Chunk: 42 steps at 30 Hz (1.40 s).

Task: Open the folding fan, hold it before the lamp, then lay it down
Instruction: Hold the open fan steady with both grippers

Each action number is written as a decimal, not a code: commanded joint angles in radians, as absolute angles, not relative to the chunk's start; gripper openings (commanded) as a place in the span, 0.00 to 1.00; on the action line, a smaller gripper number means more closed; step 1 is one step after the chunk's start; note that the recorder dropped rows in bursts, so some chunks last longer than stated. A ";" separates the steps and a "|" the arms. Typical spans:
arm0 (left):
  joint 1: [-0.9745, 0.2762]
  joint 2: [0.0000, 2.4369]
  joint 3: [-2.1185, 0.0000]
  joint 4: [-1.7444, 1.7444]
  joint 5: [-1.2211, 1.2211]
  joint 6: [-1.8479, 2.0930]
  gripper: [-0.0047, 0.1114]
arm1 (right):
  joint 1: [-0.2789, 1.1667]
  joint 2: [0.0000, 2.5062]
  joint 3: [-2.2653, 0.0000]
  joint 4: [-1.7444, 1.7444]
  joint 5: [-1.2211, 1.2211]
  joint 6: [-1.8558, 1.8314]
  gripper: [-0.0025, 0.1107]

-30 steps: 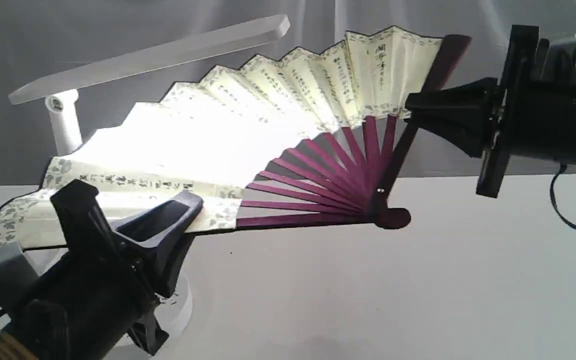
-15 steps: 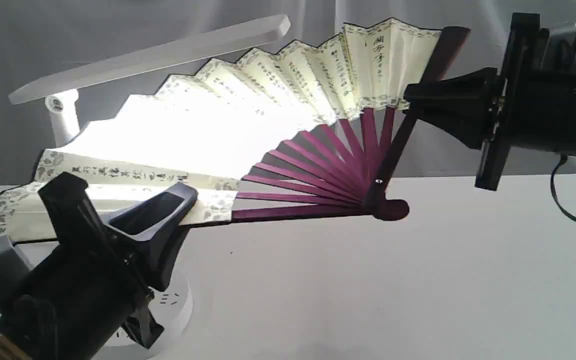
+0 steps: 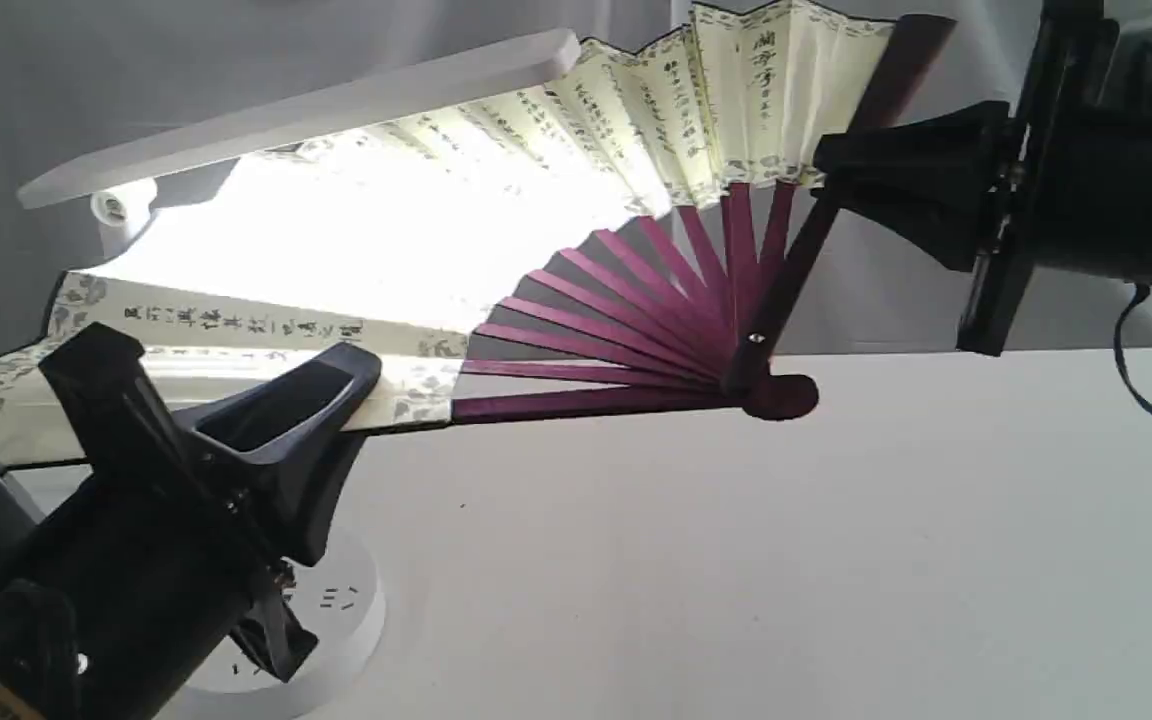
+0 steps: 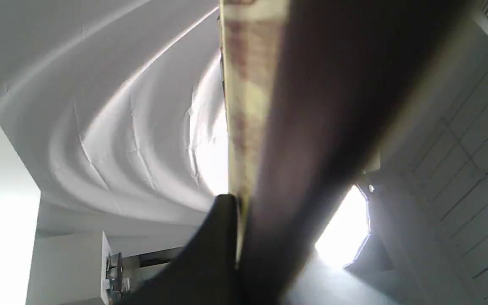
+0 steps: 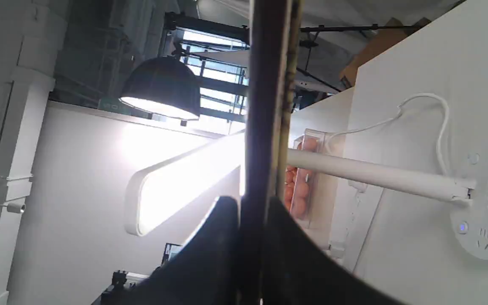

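The folding fan (image 3: 636, 110) is spread wide and held up in the air, its cream leaf glowing where the lamp (image 3: 316, 105) shines onto it. Its maroon ribs (image 3: 636, 300) meet at the pivot (image 3: 781, 395) well above the table. My left gripper (image 3: 336, 400) is shut on the fan's lower guard stick, seen edge-on as the fan (image 4: 248, 106) in the left wrist view. My right gripper (image 3: 831, 175) is shut on the upper guard stick (image 5: 265, 106). The lamp's lit bar head (image 5: 184, 186) shows in front of the fan, its stem (image 5: 375, 173) and round socket base (image 5: 487, 203) behind.
The lamp base (image 3: 326, 610) stands on the white table (image 3: 786, 550) under my left arm. A white cord (image 5: 422, 114) loops from the base. A clear box of orange balls (image 5: 301, 178) sits beyond the lamp. A grey curtain hangs behind.
Both grippers have lifted the open fan higher; its top edge now overlaps the lamp's bar head, and the pivot has risen slightly.
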<state>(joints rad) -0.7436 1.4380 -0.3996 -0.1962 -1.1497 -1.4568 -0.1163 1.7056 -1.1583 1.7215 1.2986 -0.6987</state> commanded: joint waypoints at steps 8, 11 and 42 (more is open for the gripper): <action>-0.749 1.419 -0.396 -0.189 -1.221 -1.486 0.04 | -0.129 1.703 -1.166 1.744 1.221 -0.734 0.02; -0.749 1.419 -0.396 -0.189 -1.221 -1.486 0.04 | -0.129 1.703 -1.166 1.744 1.221 -0.734 0.02; -0.749 1.419 -0.396 -0.168 -1.170 -1.474 0.04 | -0.129 1.703 -1.166 1.735 1.221 -0.734 0.02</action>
